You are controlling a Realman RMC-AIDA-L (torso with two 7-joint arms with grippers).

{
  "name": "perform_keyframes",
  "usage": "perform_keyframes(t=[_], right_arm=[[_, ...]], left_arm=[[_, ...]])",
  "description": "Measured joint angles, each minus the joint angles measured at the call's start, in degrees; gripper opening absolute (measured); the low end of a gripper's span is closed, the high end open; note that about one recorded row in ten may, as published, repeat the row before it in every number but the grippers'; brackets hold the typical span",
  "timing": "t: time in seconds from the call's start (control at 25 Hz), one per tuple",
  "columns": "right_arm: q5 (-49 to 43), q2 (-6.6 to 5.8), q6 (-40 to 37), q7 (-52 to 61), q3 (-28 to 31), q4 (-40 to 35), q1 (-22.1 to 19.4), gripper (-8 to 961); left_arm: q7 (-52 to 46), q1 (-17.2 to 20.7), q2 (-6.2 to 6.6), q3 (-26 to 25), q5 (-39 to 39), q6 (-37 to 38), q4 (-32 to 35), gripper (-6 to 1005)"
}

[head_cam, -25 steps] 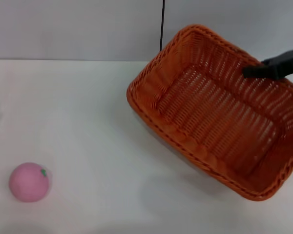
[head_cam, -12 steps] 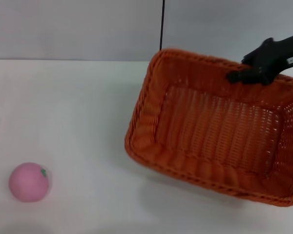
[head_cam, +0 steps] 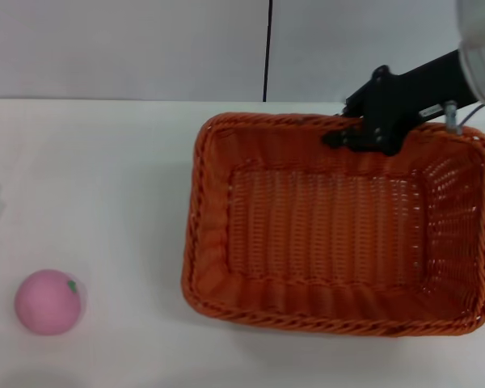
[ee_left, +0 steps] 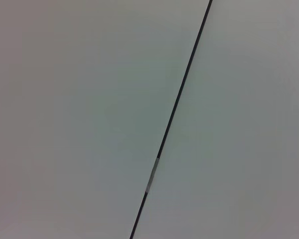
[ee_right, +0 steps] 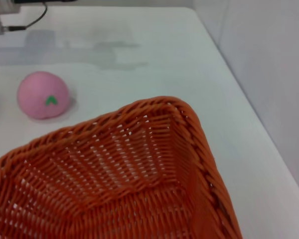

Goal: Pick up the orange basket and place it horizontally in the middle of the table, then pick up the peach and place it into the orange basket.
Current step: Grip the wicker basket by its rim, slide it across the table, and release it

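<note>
Orange basket (head_cam: 339, 226) lengthwise along desk (head_cam: 121, 178), right half. Right pincer (head_cam: 347, 136) clamped on basket's far rim. Peach (head_cam: 48, 301) near desk's front-left corner, well apart.

A pale grey wall (head_cam: 129, 48) stands behind, split by a thin dark vertical seam (head_cam: 268, 48)

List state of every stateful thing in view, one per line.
orange basket: upright, opening up, empty, long side across the table, far rim held by the right gripper.
peach: loose on the table, outside the basket, off to the robot's left, leaf mark towards the basket.
right gripper: shut on the basket's far rim.
left gripper: not in view.
table: bears the peach; basket over its right part.
</note>
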Motion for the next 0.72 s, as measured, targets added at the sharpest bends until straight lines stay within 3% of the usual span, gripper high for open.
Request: perform_keyframes(t=[0.4,0.72], right_arm=[[-0.2,1.33,7.3,-0.3,-9.3,0.8,-0.4,157],[-0.1,2.18,9.8,-3.1,-10.6,0.7,-0.5,159]], left_arm=[[0.0,-0.3,-0.10,0.0,0.0,-0.6,0.3,841],[-0.1,-0.6,-0.09,0.0,0.0,-0.6,1.0,841]])
